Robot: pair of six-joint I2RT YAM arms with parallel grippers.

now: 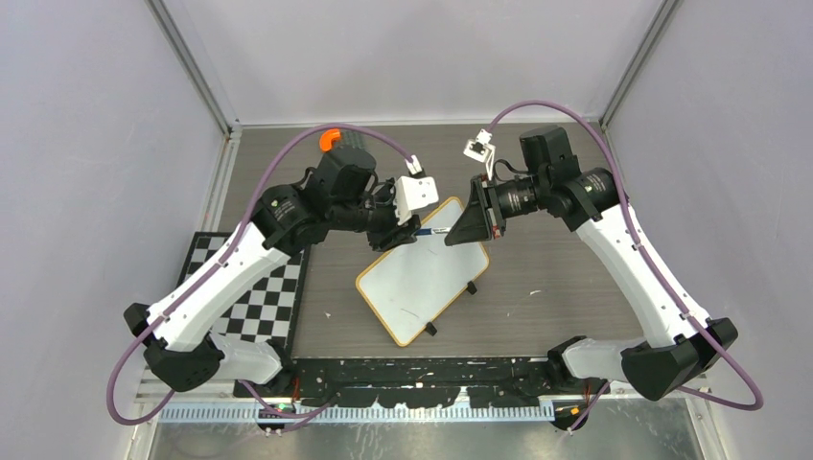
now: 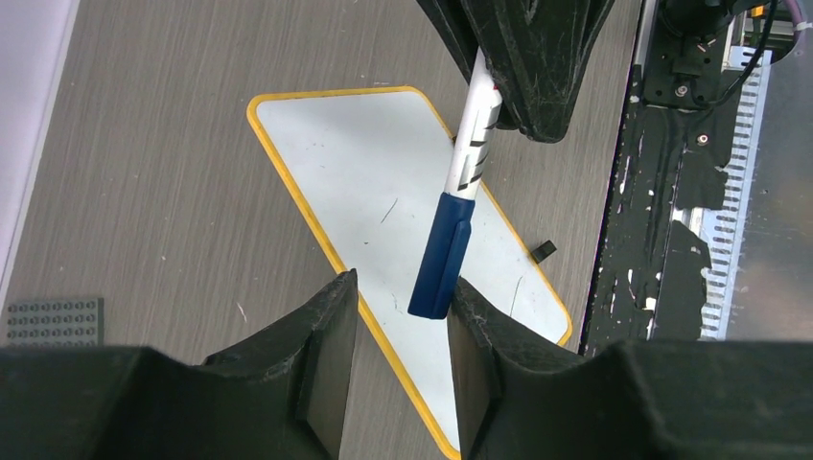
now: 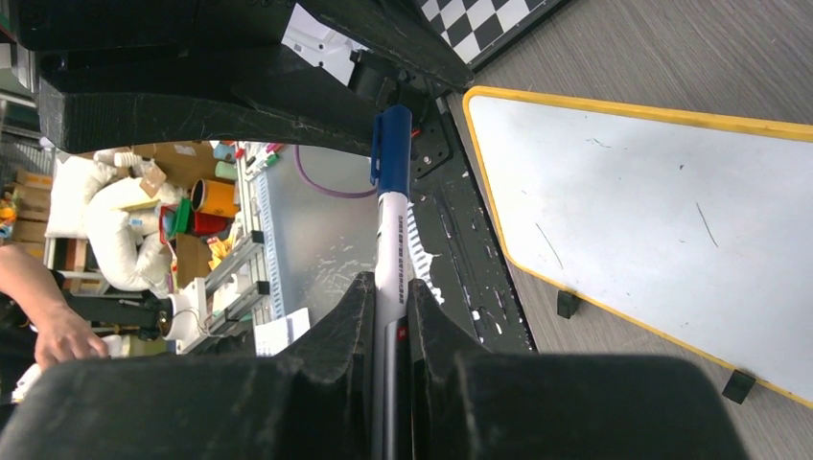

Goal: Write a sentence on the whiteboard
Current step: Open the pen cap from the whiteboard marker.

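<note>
Whiteboard is blank. Your right pincer grips the marker; its cap sits inside your open left pincer. Squeeze, pull.

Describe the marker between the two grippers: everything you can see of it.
The marker is a slim pen with a white, plastic-looking barrel bearing black print and a dark blue clipped cap, which is on. The right gripper is clamped on the barrel. The capped end reaches between the open fingers of the left gripper, close against one finger with a gap to the other. It hangs tilted above the whiteboard, not touching it.
</note>
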